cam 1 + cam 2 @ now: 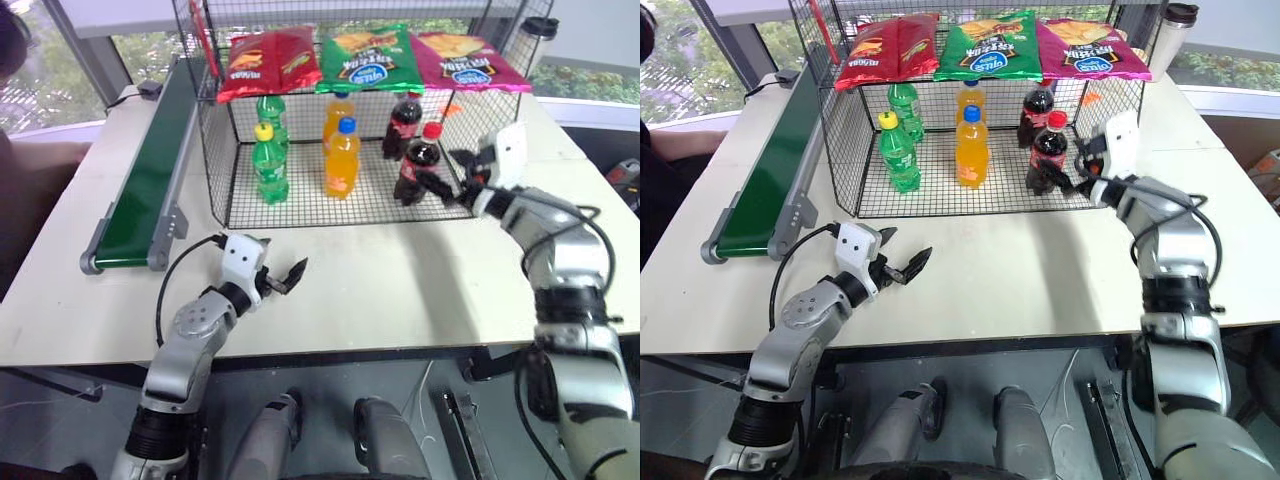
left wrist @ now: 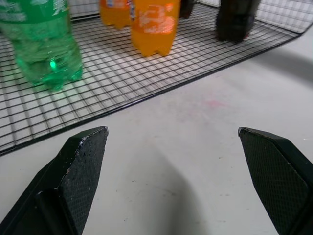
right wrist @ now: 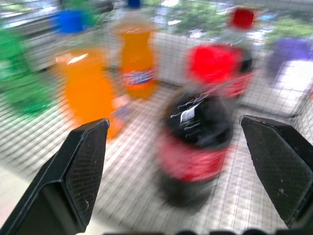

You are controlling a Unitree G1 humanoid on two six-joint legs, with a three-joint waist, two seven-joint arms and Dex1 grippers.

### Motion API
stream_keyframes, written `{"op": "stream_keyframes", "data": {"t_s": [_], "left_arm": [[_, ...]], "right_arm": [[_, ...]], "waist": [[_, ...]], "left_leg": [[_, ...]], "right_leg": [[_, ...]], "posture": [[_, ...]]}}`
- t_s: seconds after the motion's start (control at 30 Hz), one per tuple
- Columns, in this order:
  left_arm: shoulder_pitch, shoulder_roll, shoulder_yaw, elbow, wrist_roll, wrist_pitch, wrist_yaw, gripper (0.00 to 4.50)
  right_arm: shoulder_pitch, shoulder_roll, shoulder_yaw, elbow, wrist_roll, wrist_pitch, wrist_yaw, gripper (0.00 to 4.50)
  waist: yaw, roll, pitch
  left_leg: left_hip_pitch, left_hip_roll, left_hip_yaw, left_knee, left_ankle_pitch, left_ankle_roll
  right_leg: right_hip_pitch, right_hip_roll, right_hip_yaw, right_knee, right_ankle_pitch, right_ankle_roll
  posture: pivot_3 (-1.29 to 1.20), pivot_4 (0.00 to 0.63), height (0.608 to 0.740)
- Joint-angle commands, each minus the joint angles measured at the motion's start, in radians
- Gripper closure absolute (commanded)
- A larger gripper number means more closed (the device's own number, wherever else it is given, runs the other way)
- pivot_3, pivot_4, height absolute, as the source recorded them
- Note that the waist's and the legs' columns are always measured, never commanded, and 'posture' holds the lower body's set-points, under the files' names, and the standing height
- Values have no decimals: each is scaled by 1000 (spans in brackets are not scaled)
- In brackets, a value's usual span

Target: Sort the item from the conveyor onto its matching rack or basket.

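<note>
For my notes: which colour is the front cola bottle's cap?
Red, clearest in right eye view: cola bottle.

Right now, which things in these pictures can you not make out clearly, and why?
- Front cola bottle: label text smeared by blur in the right wrist view.
- Rear cola bottle: partly hidden behind the front one in the head views.
- Person: cut off by the picture's edge.
- Green bottle: top cut off in the left wrist view.
</note>
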Motion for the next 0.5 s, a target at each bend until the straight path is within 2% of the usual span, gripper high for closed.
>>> {"op": "stream_keyframes", "data": {"t_s": [0.03,0.27,0.5], "left_arm": [[-21,3,-1,-12,-15,-8,-16,0],[-53,-2,-10,16,-10,-11,-20,0],[-56,2,-10,6,-19,5,-33,0]], "right_arm": [[89,48,47,-172,54,68,7,79],[224,172,144,-285,79,122,-20,79],[211,194,139,-256,73,109,-29,79]], "waist": [[-2,0,0],[0,1,0],[1,0,0]], "left_leg": [[0,0,0,0,0,0],[0,1,1,2,-1,-2],[0,0,1,2,-1,-2]], "right_leg": [[0,0,0,0,0,0],[0,0,1,0,1,-1],[1,0,0,0,1,-1]], "posture": [[0,150,738],[0,150,738],[0,150,738]]}}
